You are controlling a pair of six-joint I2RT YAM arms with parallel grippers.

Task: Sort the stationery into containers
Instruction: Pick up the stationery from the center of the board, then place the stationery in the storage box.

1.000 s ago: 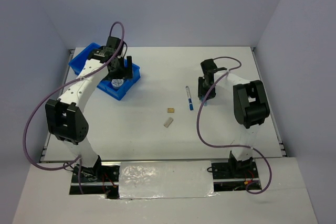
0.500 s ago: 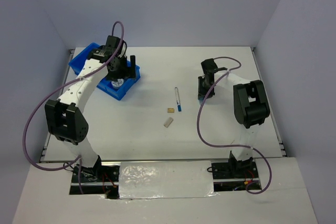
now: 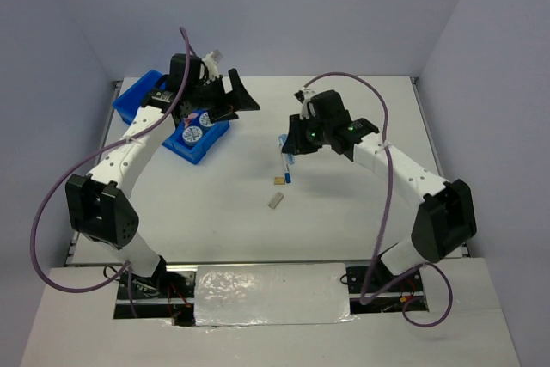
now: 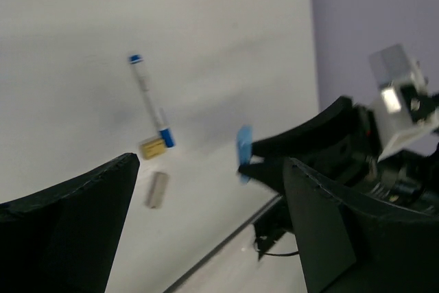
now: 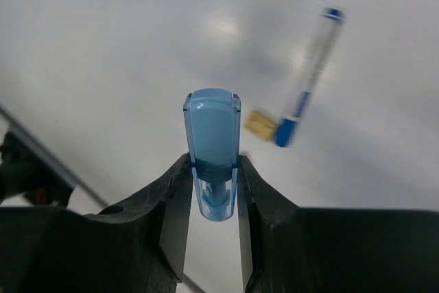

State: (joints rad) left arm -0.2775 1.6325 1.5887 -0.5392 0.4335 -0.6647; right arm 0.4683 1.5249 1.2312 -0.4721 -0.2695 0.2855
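My right gripper (image 5: 214,190) is shut on a small light-blue translucent capped tube (image 5: 214,135) and holds it above the table. In the top view this gripper (image 3: 290,142) hangs over the white-and-blue pen (image 3: 290,175). The pen (image 5: 310,73) lies flat with the tan cube (image 5: 261,124) at its blue end. The grey block (image 3: 275,201) lies nearer the front. My left gripper (image 3: 236,102) is open and empty, raised beside the blue tray (image 3: 137,102). Two white-and-blue discs (image 3: 193,132) lie in the tray's near end. Something pink shows beside them.
In the left wrist view the pen (image 4: 151,99), the cube (image 4: 152,147) and the grey block (image 4: 156,189) show between my open fingers (image 4: 75,231). The tray stands at the far left corner, close to the left table edge (image 3: 103,126).
My right arm has swung left from the table's right side to above the pen, holding the blue tube. The pen has shifted left. My left gripper has lifted from the tray; a second disc now shows there.
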